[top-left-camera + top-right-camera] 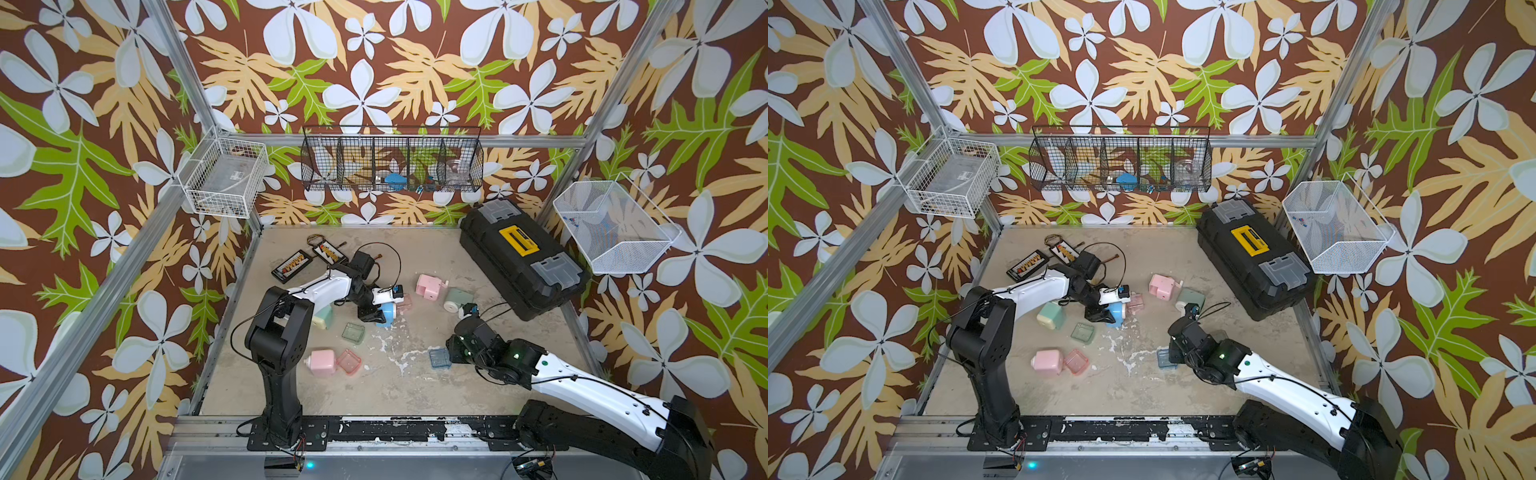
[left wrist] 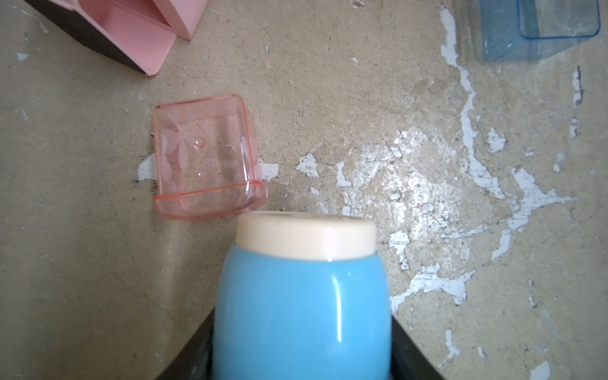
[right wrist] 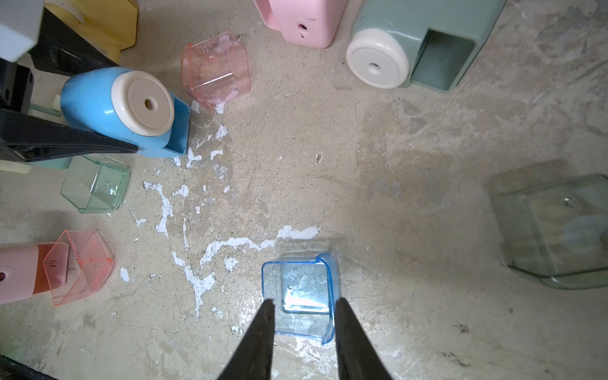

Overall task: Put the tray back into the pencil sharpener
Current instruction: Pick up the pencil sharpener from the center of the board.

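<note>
The blue pencil sharpener [image 1: 387, 313] [image 1: 1116, 311] with a cream dial stands left of the table's middle. Its tray slot [image 3: 179, 131] shows empty in the right wrist view. My left gripper [image 1: 380, 318] is shut on its body [image 2: 302, 296], one black finger pressed against each side. The clear blue tray [image 1: 439, 358] [image 1: 1165, 358] rests on the table nearer the front right. My right gripper [image 3: 303, 304] is part open above it, not yet holding the tray [image 3: 301, 289].
A pink tray [image 2: 205, 154] lies just beyond the blue sharpener. A pink sharpener [image 1: 430, 286] and a green one [image 1: 457, 299] lie behind. A green tray [image 1: 353, 332], another pink sharpener [image 1: 322, 362] with its tray [image 1: 348, 361] and a black toolbox [image 1: 519, 257] also crowd the table.
</note>
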### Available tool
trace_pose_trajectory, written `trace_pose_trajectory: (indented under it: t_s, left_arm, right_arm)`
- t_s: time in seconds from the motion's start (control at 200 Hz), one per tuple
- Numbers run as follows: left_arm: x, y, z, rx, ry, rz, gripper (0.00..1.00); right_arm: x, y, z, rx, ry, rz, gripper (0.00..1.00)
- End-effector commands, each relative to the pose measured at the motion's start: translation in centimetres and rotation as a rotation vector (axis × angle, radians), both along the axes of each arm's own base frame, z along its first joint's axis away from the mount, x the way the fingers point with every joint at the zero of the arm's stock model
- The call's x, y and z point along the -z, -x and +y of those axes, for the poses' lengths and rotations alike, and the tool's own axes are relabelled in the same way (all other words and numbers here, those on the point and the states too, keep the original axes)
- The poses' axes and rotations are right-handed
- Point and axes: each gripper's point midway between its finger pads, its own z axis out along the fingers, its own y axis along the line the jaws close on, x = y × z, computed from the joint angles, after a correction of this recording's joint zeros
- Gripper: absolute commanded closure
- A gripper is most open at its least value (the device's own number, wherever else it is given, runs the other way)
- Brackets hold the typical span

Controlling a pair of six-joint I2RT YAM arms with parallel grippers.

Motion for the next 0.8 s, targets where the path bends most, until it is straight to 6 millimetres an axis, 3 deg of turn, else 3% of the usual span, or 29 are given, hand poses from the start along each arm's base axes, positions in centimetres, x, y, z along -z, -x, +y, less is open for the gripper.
trace_pose_trajectory:
  t_s: [0.0, 0.15, 0.32, 0.46, 0.796]
  left_arm:
    - [-1.4, 0.3, -0.5, -0.002, 0.043, -0.02, 0.48]
    - [-4.1, 1.1, -1.0, -0.032, 0.099, -0.074, 0.49]
    - [-7.0, 3.5, -1.5, -0.061, 0.162, -0.107, 0.51]
    - [-8.0, 6.0, -1.7, -0.105, 0.176, -0.08, 0.57]
    - [-9.7, 10.8, -1.5, -0.28, 0.315, -0.058, 0.6]
  right_arm:
    - [0.1, 0.1, -0.2, 0.014, 0.003, 0.004, 0.67]
    - [0.3, 0.1, 0.0, 0.008, 0.0, 0.01, 0.67]
    - [0.5, 0.0, 0.2, 0.005, -0.013, 0.012, 0.67]
    - [0.8, 0.2, 0.2, 0.007, -0.018, 0.024, 0.67]
    - [1.2, 0.6, 0.0, 0.002, -0.019, 0.045, 0.67]
